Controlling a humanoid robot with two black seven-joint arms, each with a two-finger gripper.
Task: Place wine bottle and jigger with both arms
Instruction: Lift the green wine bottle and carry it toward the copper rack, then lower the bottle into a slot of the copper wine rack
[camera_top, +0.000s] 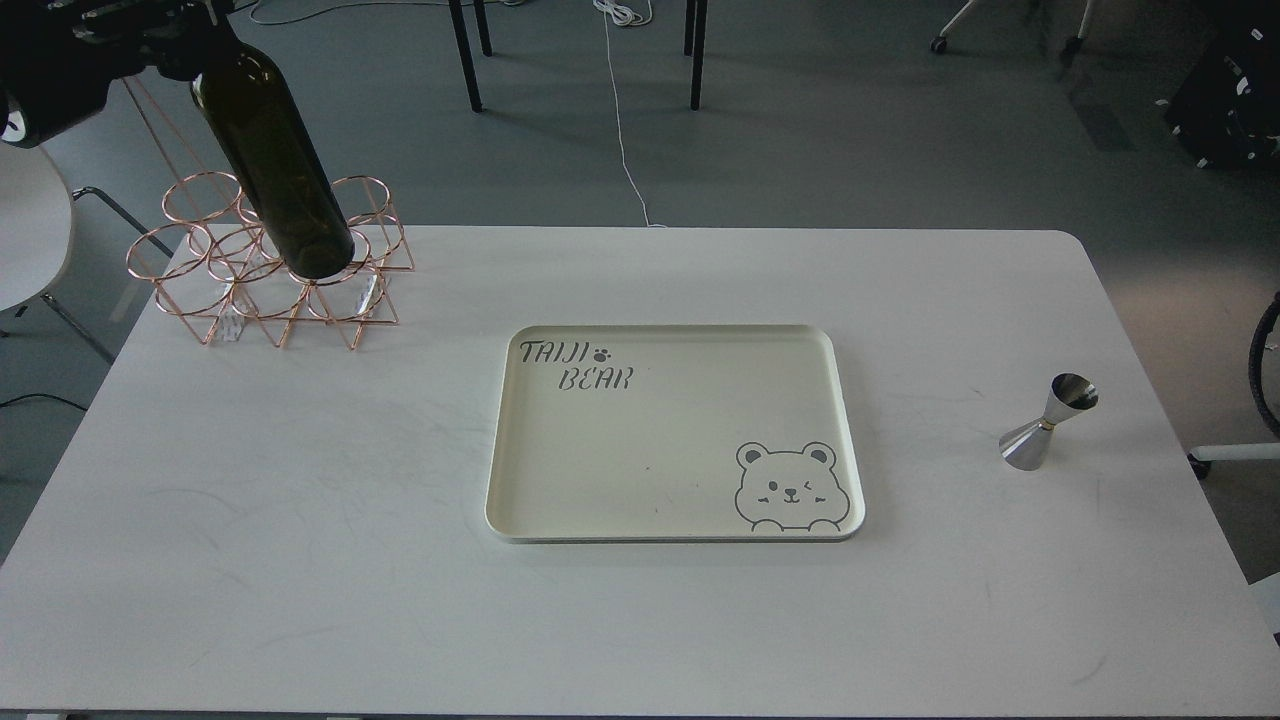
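Wine bottle (272, 160) upright over copper wire rack (270, 275) upper left, left gripper (150, 30) at its neck, finger state unclear, jigger (1050, 422) upright far right, cream tray (520, 500) centre.

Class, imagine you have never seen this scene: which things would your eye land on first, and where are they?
First, the dark wine bottle at the far left, upright, its base over the rose-gold wire rack and its neck lost in the black left arm at the top corner. Next, the cream tray with a bear drawing in the middle of the white table. Last, the small steel jigger standing alone at the right.
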